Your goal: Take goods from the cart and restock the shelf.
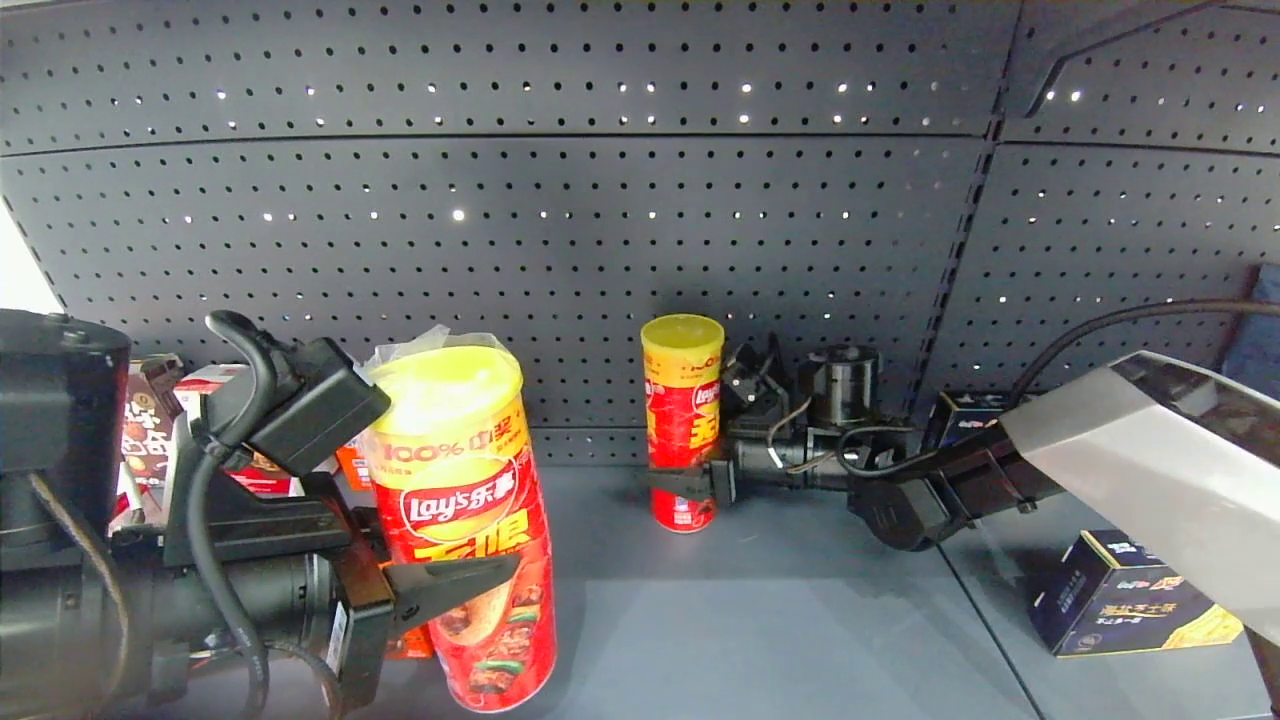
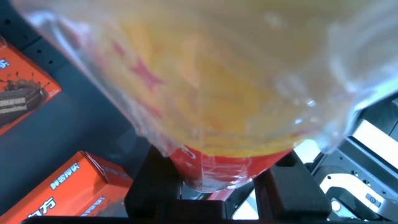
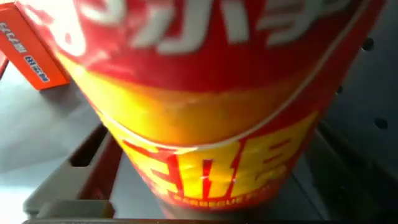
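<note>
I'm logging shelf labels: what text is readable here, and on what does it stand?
"100%": on the top band of the near can, held in the left gripper.
"BARBEQUE FLA", cut off: at the foot of the far can, held in the right gripper.
Chinese characters on the far can and print on the dark box: too small or blurred to read reliably.

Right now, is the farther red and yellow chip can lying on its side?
No, the farther red and yellow chip can stands upright on the grey shelf.
</note>
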Controlling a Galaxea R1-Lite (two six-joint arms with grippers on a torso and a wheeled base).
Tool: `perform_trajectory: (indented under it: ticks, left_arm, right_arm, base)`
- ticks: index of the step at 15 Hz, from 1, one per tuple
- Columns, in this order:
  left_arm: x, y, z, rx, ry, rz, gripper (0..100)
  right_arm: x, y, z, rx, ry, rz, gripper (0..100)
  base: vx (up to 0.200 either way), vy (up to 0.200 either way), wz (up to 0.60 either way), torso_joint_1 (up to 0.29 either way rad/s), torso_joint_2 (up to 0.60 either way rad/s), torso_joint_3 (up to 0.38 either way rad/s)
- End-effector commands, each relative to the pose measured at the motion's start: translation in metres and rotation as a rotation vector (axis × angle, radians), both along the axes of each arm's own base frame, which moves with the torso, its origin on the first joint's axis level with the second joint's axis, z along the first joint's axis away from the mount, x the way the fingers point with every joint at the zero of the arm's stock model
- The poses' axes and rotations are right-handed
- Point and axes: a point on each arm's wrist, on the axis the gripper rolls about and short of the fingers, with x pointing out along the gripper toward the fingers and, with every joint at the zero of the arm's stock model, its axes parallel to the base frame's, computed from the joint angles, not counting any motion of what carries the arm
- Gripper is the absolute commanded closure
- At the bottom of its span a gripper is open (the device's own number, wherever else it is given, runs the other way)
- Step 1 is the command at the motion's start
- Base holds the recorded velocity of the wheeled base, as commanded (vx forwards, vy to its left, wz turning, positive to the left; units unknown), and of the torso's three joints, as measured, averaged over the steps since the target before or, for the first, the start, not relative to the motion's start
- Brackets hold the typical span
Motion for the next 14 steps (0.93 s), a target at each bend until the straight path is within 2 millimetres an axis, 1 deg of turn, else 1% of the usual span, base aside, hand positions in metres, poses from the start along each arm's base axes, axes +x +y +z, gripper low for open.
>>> perform_trajectory:
  ticks: [1,3,5,6,7,9,10,11,12,14]
  left_arm:
    - [0.000,0.000,-0.001,0.001,0.002,0.000,100]
    - [0.000,0.000,-0.001,0.001,0.002,0.000,100]
    - [0.000,0.000,-0.001,0.001,0.002,0.000,100]
    - [0.000,0.000,-0.001,0.001,0.002,0.000,100]
    - [0.000,0.000,0.000,0.001,0.000,0.001,100]
    - [-0.001,0.000,0.000,0.000,-0.001,0.001,100]
    - [-0.001,0.000,0.000,0.000,-0.002,0.003,100]
    - [0.000,0.000,0.001,-0.001,-0.006,0.005,100]
    - [-0.001,0.000,0.002,-0.002,-0.009,0.005,100]
    - [-0.001,0.001,0.002,0.000,-0.011,0.006,100]
  right_arm:
    - [0.001,0.006,-0.001,0.004,-0.004,0.006,100]
    - [-0.001,0.007,0.000,0.001,-0.001,-0.012,100]
    - [-0.009,0.010,0.008,0.004,-0.011,-0.015,100]
    - [-0.009,0.010,0.008,0.004,-0.011,-0.015,100]
    - [-0.026,0.010,0.016,0.000,-0.008,-0.004,100]
    - [-0.052,0.007,0.024,-0.021,0.003,-0.042,100]
    - [-0.061,0.005,0.025,-0.027,0.010,-0.042,100]
    - [-0.082,-0.002,0.032,-0.035,0.018,-0.031,100]
    - [-0.093,-0.005,0.038,-0.037,0.014,-0.035,100]
    - [-0.114,-0.007,0.043,-0.053,-0.009,-0.138,100]
  base:
    - [0.000,0.000,0.00,0.000,0.00,0.000]
    - [0.000,0.000,0.00,0.000,0.00,0.000]
    - [0.000,0.000,0.00,0.000,0.00,0.000]
    - [0.000,0.000,0.00,0.000,0.00,0.000]
    - [0.000,0.000,0.00,0.000,0.00,0.000]
    - [0.000,0.000,0.00,0.000,0.00,0.000]
    - [0.000,0.000,0.00,0.000,0.00,0.000]
    - [0.000,0.000,0.00,0.000,0.00,0.000]
    - [0.000,0.000,0.00,0.000,0.00,0.000]
    - [0.000,0.000,0.00,0.000,0.00,0.000]
